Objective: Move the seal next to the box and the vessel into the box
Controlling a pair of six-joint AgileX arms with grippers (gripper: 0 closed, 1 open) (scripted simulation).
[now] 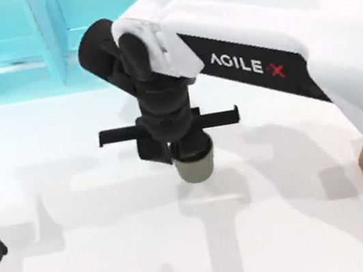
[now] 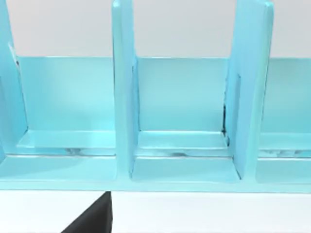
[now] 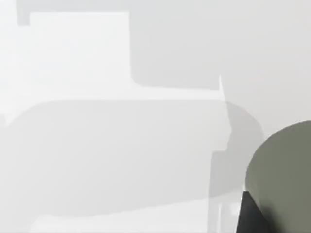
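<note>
One vessel point(image 1: 195, 167) under right tool point(image 1: 187, 150), mid-table

The small round cup point(image 1: 195, 167) was a dull olive-grey with plain sides. The big box with dividers point(image 1: 28, 43) was light blue all over. The flat table point(image 1: 118, 256) was white with soft grey shadows. The right arm point(image 1: 258, 55) was white and black, with white letters and a red cross.
</note>
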